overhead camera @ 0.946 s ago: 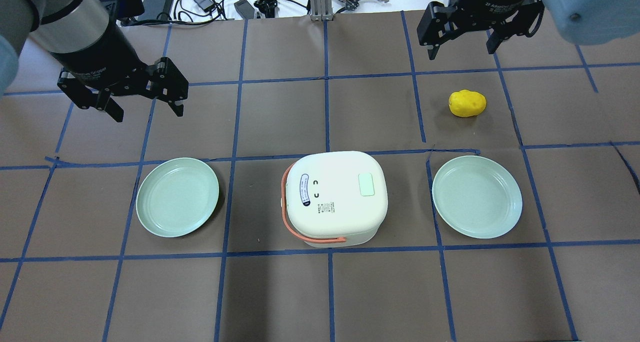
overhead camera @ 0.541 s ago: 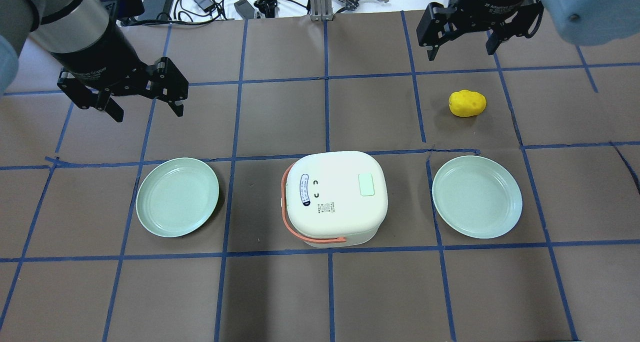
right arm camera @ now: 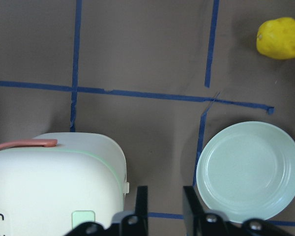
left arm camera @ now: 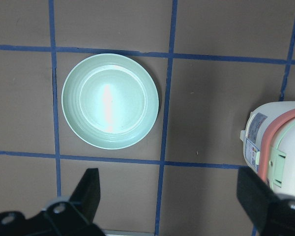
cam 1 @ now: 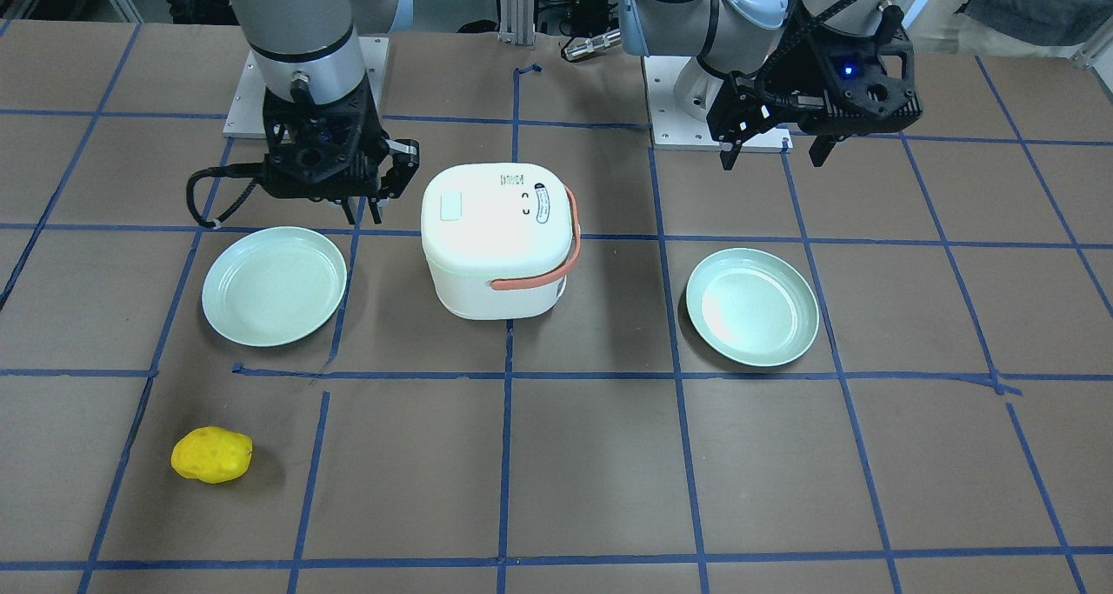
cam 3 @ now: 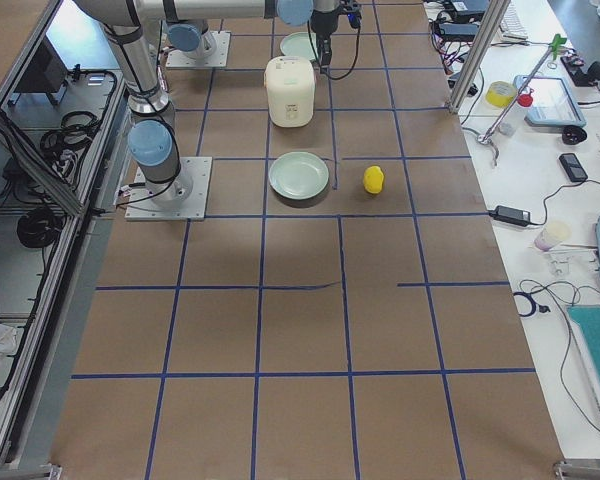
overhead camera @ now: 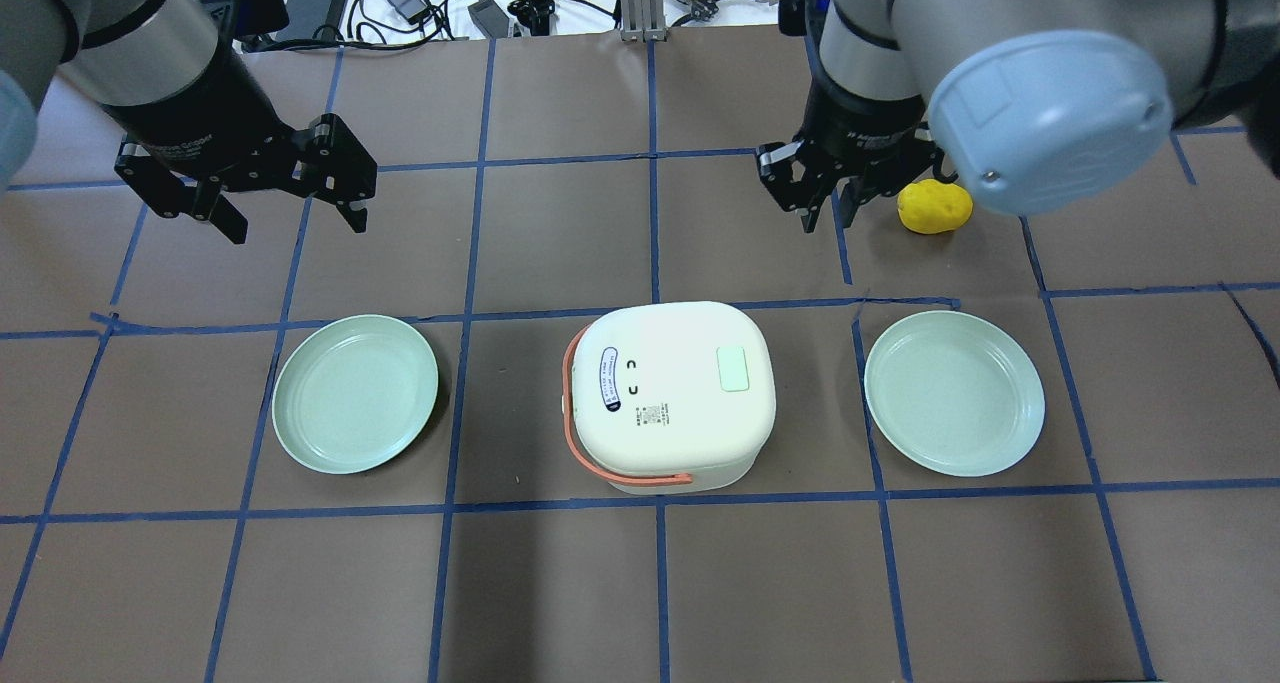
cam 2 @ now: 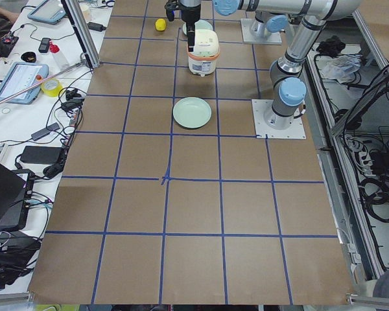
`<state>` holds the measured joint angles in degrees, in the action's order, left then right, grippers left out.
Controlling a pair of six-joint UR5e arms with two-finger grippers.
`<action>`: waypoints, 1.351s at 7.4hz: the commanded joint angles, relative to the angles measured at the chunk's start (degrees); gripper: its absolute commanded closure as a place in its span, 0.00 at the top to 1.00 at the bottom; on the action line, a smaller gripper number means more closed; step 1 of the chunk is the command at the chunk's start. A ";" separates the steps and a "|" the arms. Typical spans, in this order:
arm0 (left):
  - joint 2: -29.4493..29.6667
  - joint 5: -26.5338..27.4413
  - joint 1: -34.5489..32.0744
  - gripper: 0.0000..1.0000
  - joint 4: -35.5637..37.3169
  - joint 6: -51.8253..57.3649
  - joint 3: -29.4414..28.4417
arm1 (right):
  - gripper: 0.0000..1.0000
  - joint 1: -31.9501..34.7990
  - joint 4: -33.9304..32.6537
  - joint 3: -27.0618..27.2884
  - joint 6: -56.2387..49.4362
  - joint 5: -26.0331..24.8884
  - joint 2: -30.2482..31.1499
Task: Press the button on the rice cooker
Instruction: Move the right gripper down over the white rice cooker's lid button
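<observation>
The white rice cooker (overhead camera: 670,393) with an orange handle stands mid-table, and its pale green button (overhead camera: 734,368) is on the lid's right part. It also shows in the front view (cam 1: 496,237) and the right wrist view (right arm camera: 54,182), with the button (right arm camera: 83,218) at the bottom edge. My right gripper (overhead camera: 824,219) hovers beyond the cooker's far right corner. Its jaws are partly closed, still closing, and hold nothing (right arm camera: 164,194). My left gripper (overhead camera: 298,228) is wide open and empty, far left of the cooker, above and beyond the left plate.
Two pale green plates flank the cooker, the left plate (overhead camera: 355,393) and the right plate (overhead camera: 955,393). A yellow potato-like object (overhead camera: 935,206) lies just right of my right gripper. Cables and tools lie along the table's far edge.
My right arm has swung in from the far right corner toward the centre, and its jaws have narrowed from wide open to partly closed. The left arm has not moved.
</observation>
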<state>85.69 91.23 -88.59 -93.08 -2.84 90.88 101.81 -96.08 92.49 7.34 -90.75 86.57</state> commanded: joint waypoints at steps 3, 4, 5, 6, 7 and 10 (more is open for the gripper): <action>0.00 0.00 0.00 1.00 0.00 0.03 0.00 | 0.00 6.02 -1.56 6.19 9.35 0.58 -0.35; 0.00 0.00 0.00 1.00 0.00 -0.06 0.00 | 0.00 6.90 -3.83 8.82 9.36 0.58 -0.35; 0.00 0.00 0.00 1.00 0.00 0.03 0.00 | 0.00 7.17 -7.34 11.63 9.36 0.58 -0.09; 0.00 0.00 0.00 1.00 0.00 0.03 0.00 | 0.00 7.79 -7.81 12.53 9.27 0.66 0.09; 0.00 0.00 0.00 1.00 0.00 -0.06 0.00 | 0.00 8.05 -7.81 12.80 9.27 0.84 0.01; 0.00 0.00 0.00 1.00 0.00 -0.06 0.00 | 0.00 8.14 -7.72 11.93 9.19 1.63 -0.17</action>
<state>85.69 91.23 -88.60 -93.08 -2.84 90.88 109.90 -103.81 105.07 16.59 -89.13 86.48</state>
